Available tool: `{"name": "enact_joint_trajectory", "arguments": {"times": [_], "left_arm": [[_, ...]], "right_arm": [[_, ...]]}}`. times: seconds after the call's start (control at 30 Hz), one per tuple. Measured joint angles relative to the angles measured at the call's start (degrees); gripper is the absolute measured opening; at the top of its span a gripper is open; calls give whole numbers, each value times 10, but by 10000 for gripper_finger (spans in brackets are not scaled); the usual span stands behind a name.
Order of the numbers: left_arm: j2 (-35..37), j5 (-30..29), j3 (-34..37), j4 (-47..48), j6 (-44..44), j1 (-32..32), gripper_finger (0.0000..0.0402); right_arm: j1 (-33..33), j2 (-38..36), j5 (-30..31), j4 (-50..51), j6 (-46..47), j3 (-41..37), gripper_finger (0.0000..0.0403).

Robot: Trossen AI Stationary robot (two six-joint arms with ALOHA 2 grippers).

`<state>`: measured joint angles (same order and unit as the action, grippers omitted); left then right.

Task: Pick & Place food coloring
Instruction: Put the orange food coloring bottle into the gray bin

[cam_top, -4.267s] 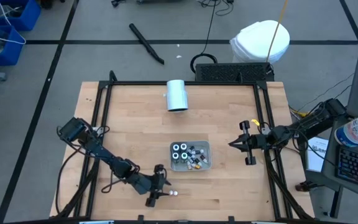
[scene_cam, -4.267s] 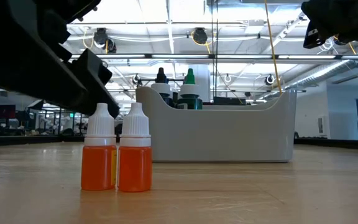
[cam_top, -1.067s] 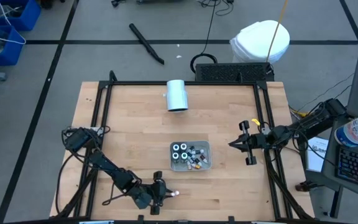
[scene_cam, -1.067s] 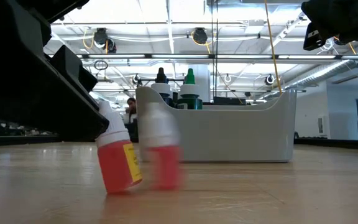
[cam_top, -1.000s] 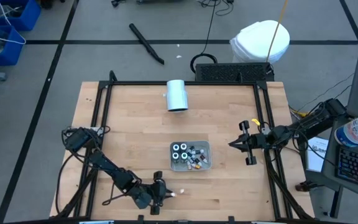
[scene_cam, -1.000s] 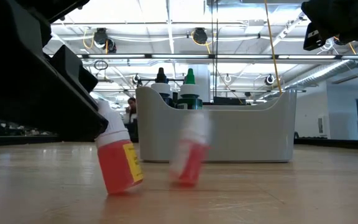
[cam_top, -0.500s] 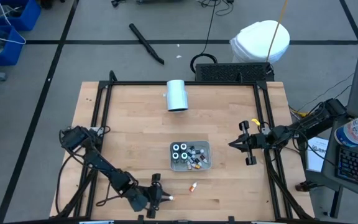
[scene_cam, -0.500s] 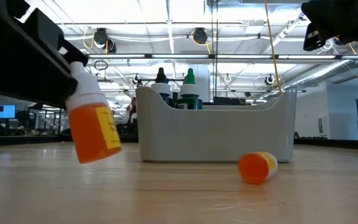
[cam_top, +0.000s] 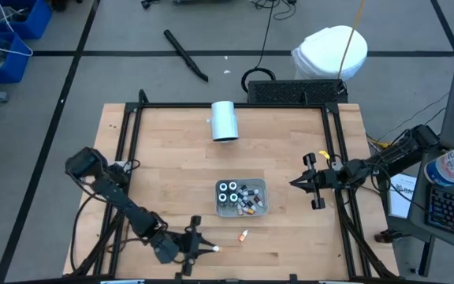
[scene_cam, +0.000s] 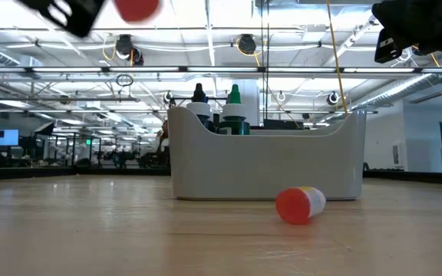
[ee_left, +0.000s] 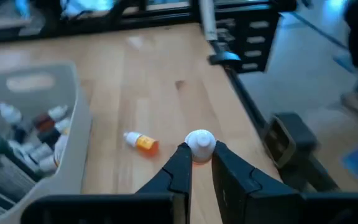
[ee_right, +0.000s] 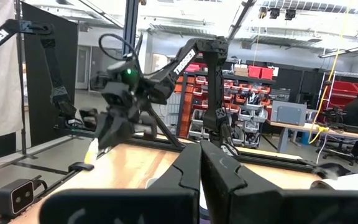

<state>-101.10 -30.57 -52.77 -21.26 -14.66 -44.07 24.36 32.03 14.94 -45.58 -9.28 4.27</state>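
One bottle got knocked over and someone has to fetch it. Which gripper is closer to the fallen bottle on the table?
Left. The left gripper, shut on another bottle, hangs just beside the fallen bottle. The right gripper waits shut beyond the tray.

1. High view: straight down from above, taking in the whole desk (cam_top: 172, 173), both arms and the floor around
2. Low view: at desk-top height, level across the wood, close to the grey tray (scene_cam: 267, 165), with the room behind; the tray (cam_top: 241, 197) shows only from the side
3. Left wrist view: past its own fingers (ee_left: 179, 168) down at the desk, near the tray
4. Right wrist view: level across toward the other arm (ee_right: 129, 87) and room
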Motion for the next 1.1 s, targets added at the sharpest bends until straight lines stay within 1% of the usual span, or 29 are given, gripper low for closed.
{"name": "enact_joint_trajectory", "arguments": {"times": [0.1,0.2,0.27,0.37,0.5,0.57,0.67,0.77,0.87,0.97,1.0,1.1], "left_arm": [[27,-4,0,28,66,-17,47],[47,-4,0,30,138,-35,47],[61,-5,0,35,164,-43,46],[81,-8,0,69,171,-46,46],[104,-13,0,137,165,-36,40],[121,-12,0,169,167,-29,31],[154,-11,0,205,177,-20,5],[180,-11,1,220,175,-11,7],[190,-13,17,220,167,-3,4],[189,-10,53,195,134,5,5],[188,-11,71,177,125,7,8],[178,-13,141,70,117,13,6]], "right_arm": [[0,0,0,3,0,0,0],[0,0,0,4,0,0,0],[0,0,0,4,0,0,0],[0,0,0,4,0,0,0],[0,0,0,9,2,0,0],[0,0,0,9,11,0,0],[0,0,0,9,13,0,0],[0,0,0,13,17,0,0],[0,0,0,13,17,0,0],[0,0,0,14,17,0,0],[0,0,0,16,18,0,0],[0,4,0,17,18,0,0]]}}
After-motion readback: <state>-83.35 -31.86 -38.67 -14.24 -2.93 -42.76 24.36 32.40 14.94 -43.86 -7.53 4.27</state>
